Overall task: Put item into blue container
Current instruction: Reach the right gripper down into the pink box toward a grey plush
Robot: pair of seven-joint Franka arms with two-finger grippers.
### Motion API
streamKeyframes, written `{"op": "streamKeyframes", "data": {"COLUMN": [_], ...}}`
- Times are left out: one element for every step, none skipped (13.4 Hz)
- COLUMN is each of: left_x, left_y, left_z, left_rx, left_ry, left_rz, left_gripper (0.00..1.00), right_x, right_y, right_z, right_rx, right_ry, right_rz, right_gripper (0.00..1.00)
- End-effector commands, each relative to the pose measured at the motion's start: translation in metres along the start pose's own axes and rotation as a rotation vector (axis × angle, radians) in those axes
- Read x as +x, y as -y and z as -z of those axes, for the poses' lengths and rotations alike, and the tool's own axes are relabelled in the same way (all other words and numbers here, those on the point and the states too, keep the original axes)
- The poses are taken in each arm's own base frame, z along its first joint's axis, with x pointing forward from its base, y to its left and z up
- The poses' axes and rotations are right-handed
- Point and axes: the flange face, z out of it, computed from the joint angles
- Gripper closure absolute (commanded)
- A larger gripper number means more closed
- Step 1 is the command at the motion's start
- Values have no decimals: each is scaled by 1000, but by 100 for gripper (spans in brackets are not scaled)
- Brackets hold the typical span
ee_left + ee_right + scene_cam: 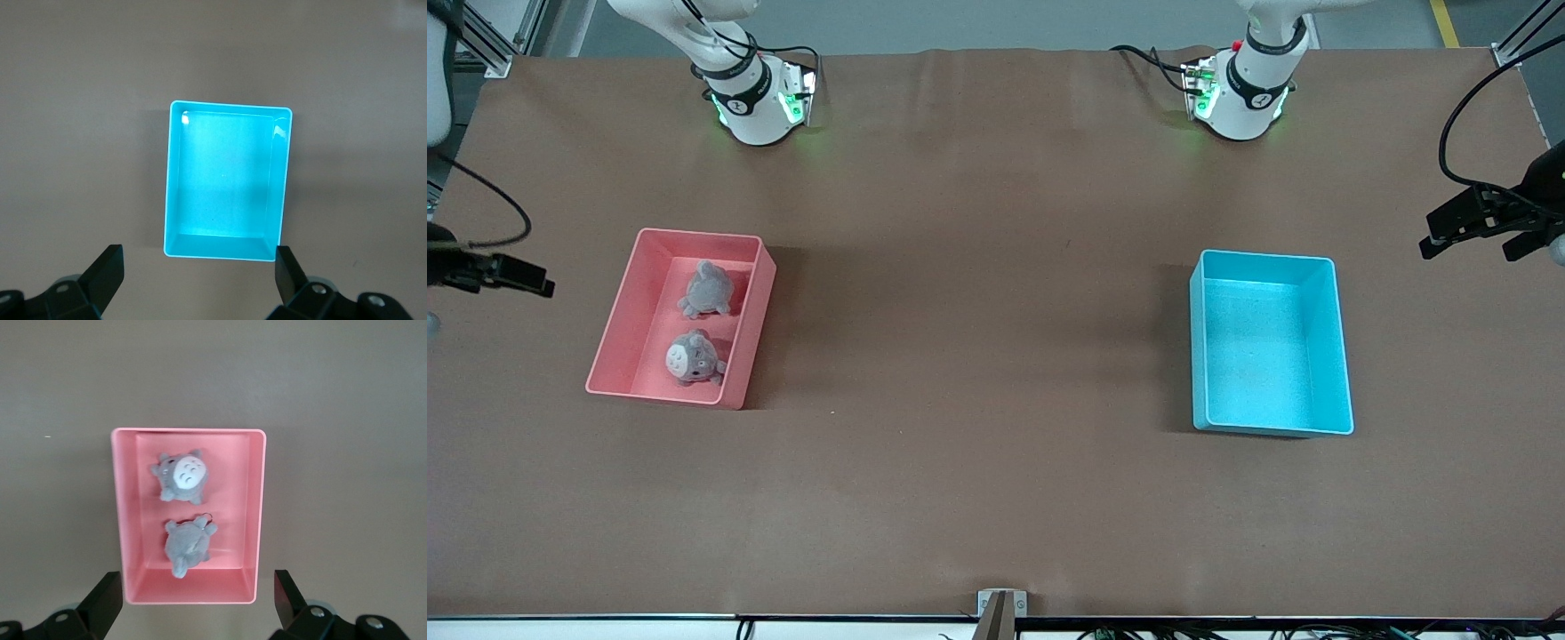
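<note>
Toward the right arm's end of the table sits the pink bin (pixel 618 333) with two plush toys (pixel 695 357) inside, one nearer the front camera than the other. Right gripper (pixel 197 603) hangs over that end, fingers wide, so it's clearly the arm to grab one. Blue container (pixel 1323 347) sits empty toward the left arm's end, well apart, with the left gripper (pixel 199 272) waiting above, also wide and holding nothing.
</note>
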Motion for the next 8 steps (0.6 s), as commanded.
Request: {"op": "streamKeyframes", "data": {"left_x": [-1,-1,-1,-1,-1,-1,-1,-1], "left_y": [0,0,0,0,0,-1,0,0], "left_z": [4,3,3,3,3,3,4,3], "left_rx": [-6,-6,-6,-6,-6,-6,-4,-4], "left_ry": [4,6,6,6,6,6,4,6], "left_rz": [-9,-9,-9,-9,-9,-11,-11,-9], "left_gripper": [0,0,0,0,0,0,0,0], "right_x": [7,6,4,3,-1,-7,-14,-24], "right_y": [-4,-10,-14,-15,-13,-8,-5,-4], "right_z": [-36,-53,-70,-86,-101,-116,-135,-152], "right_rx": [10,32,62,74,73,72,74,76], "right_ry": [68,89,98,109,132,149,151,126], "right_rz": [-12,-36,-60,-80,-114,-148,-158,-161], "right_gripper": [0,0,0,0,0,0,0,0]}}
